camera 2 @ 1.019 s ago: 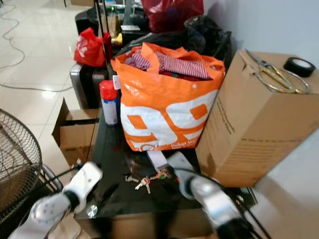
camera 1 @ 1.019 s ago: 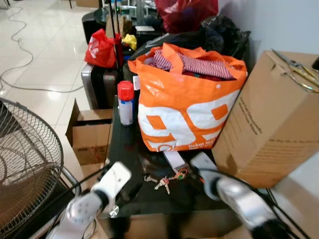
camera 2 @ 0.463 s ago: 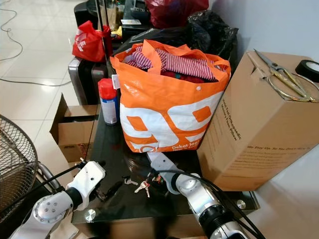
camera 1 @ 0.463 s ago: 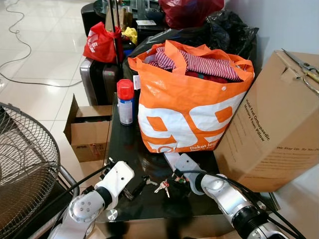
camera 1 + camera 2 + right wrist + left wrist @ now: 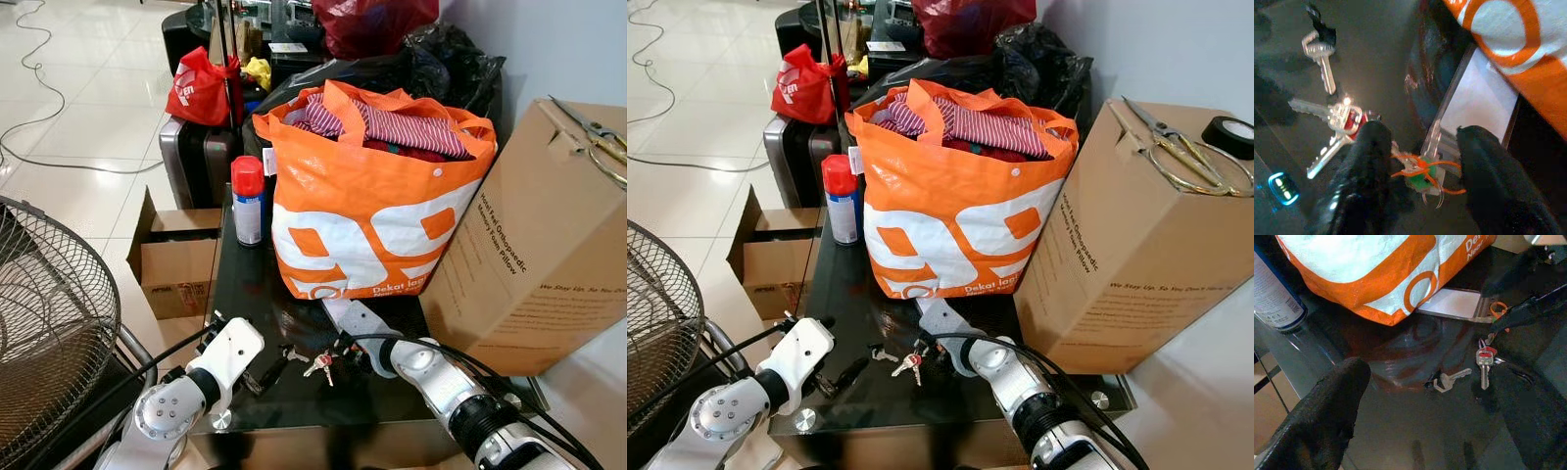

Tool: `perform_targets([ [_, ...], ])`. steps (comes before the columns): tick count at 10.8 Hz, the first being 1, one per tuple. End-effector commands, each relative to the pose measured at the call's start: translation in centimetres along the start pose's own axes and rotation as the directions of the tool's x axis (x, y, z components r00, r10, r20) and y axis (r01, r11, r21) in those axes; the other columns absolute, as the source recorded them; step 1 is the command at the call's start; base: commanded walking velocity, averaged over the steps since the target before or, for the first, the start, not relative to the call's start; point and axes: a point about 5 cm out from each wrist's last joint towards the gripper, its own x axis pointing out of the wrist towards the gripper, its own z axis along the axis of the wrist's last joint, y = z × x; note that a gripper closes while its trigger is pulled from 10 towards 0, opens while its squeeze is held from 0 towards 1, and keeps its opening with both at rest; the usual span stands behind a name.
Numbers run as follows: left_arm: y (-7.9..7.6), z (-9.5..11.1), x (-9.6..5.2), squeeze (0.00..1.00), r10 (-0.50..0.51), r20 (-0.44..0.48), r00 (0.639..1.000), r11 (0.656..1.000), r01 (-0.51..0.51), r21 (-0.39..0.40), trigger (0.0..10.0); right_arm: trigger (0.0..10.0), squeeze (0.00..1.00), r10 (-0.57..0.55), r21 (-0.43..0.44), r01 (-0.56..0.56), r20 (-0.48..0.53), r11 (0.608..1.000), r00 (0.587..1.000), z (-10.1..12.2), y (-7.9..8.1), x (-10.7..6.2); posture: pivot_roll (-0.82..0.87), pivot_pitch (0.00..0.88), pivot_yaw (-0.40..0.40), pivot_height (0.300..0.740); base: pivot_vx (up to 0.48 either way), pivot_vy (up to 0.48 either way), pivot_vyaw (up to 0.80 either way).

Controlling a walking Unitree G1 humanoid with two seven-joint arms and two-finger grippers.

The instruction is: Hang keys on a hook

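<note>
At the far left stands one wire-guarded fan, and past it one open cardboard carton on the floor. The left gripper rests low over the near edge of the dark glass bench, its two fingers spread wide with nothing between them. On the bench, one spray can with a red cap stands upright beside one orange and white shopping bag stuffed with striped cloth. In front of the bag lie the keys: one single silver key apart from a bunch of two with a red tag. The right gripper is down at the bench just beside the bunch, its fingers apart on either side of a small green tag with orange cord, not closed on it. One white card holder lies against the bag's foot. At the right stands one large cardboard box with one pair of scissors and one roll of black tape on top.
</note>
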Motion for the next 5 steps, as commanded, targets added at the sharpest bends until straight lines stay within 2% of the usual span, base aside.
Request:
perform_targets([
  [1, -0.2, 0.3, -0.1, 0.35, -0.009, 0.011, 1.0, 1.0, 0.009, 0.004, 10.0, 0.0, 0.0, -0.005, -0.022, 0.005, -0.012, 1.0, 1.0, 0.0, -0.2, 0.0, 0.06, 0.0, -0.091, 0.74, 0.0, 0.0, 0.0],
  [3, -0.3, 0.3, -0.1, 0.35, -0.013, 0.007, 1.0, 1.0, 0.013, 0.002, 10.0, 0.0, 0.0, -0.018, -0.023, 0.017, -0.043, 1.0, 0.999, -0.5, -0.1, 0.3, 0.06, 0.0, -0.09, 0.74, 0.0, 0.0, 0.0],
  [5, -0.2, 0.3, -0.1, 0.35, -0.013, 0.004, 1.0, 1.0, 0.013, 0.004, 10.0, 0.7, 0.0, -0.055, -0.024, 0.053, -0.092, 0.998, 0.994, -1.1, -0.5, 0.3, 0.06, 0.001, -0.09, 0.74, 0.0, 0.0, 0.0],
])
